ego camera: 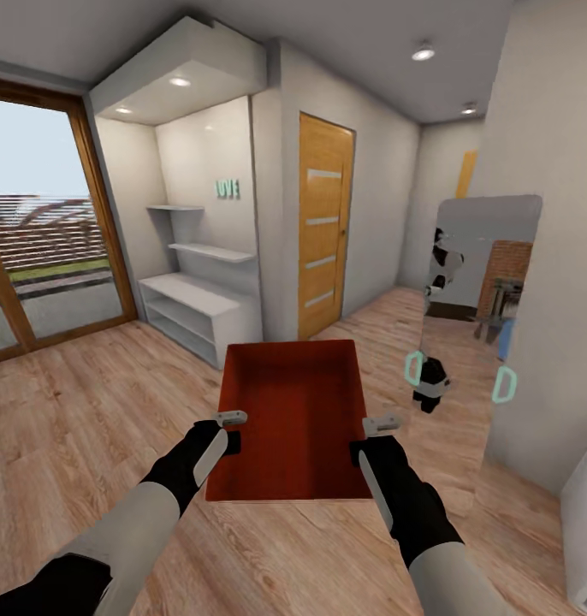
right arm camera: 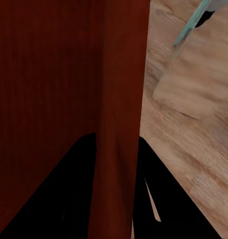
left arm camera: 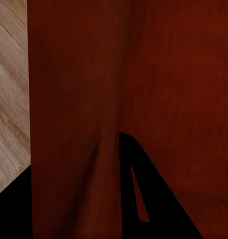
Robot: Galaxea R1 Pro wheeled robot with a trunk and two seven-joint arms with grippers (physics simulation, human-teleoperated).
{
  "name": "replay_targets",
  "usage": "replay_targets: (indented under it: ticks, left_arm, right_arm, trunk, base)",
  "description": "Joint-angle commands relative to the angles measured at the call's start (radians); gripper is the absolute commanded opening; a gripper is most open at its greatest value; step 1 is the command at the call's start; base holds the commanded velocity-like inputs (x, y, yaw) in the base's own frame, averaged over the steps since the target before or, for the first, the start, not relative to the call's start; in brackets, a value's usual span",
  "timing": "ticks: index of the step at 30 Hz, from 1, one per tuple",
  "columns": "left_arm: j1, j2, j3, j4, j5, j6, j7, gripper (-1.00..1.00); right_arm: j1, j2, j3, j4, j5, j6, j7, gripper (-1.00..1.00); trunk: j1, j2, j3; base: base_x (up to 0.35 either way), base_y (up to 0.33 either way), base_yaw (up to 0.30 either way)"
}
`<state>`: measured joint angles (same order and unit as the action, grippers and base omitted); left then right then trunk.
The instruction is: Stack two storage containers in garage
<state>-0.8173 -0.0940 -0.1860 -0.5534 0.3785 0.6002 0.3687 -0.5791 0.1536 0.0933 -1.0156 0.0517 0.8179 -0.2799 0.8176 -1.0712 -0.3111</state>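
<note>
A two-armed wheeled robot carries an orange-red rectangular storage container (ego camera: 295,419) with low straight walls and a flat bottom through a living room, holding it level in front of its trunk, above the light wood plank floor (ego camera: 80,428). The left gripper (ego camera: 229,428) is clamped over the bin's left side wall about midway along its length; the right gripper (ego camera: 370,435) pinches the right wall at the matching spot. The right wrist view shows that wall (right arm camera: 118,124) running between two dark fingers (right arm camera: 151,194), one inside, one outside, closed against it. In the left wrist view one dark finger (left arm camera: 148,199) lies against the red wall (left arm camera: 79,124). The bin looks rigid and light, an empty open tray whose thin walls show no bend under the pinch. Its smooth faces could slide in a loosened grip, so opposite side walls, gripped evenly, appear the sound place to hold it; a one-sided hold would likely let it tilt. Ahead stand a yellow-brown wooden door with pale horizontal stripes (ego camera: 325,227), white built-in shelves (ego camera: 204,295) and a tall wall mirror (ego camera: 477,308).
</note>
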Motion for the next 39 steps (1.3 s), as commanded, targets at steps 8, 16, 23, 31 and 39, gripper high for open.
replay_targets:
  ticks: [8,16,23,31,39]
  left_arm:
    - [0.0,-0.023,0.002,-0.002,-0.024,-0.017,-0.001,-1.0]
    - [0.0,-0.023,0.002,-0.002,-0.024,-0.017,-0.002,-1.0]
    - [0.0,-0.023,0.002,-0.003,-0.024,-0.017,-0.002,-1.0]
    - [0.0,-0.023,0.002,-0.002,-0.024,-0.017,-0.002,-1.0]
    - [0.0,-0.023,0.002,-0.003,-0.024,-0.017,-0.002,-1.0]
  right_arm:
    - [0.001,0.021,0.039,0.002,-0.039,-0.005,0.006,-1.0]
    - [0.001,0.021,0.039,0.002,-0.038,-0.005,0.004,-1.0]
    - [0.001,0.021,0.039,0.002,-0.038,-0.005,0.004,-1.0]
    - [0.001,0.021,0.039,0.002,-0.038,-0.005,0.002,-1.0]
    - [0.001,0.021,0.039,0.002,-0.038,-0.005,0.002,-1.0]
  trunk:
    - [0.0,0.0,0.0]
    - [0.0,0.0,0.0]
    - [0.0,0.0,0.0]
    - [0.0,0.0,0.0]
    - [0.0,0.0,0.0]
  base:
    - [0.339,0.0,0.015]
    - [0.339,0.0,-0.002]
    - [0.339,0.042,-0.025]
    - [0.339,0.105,-0.001]
    - [0.339,0.13,-0.124]
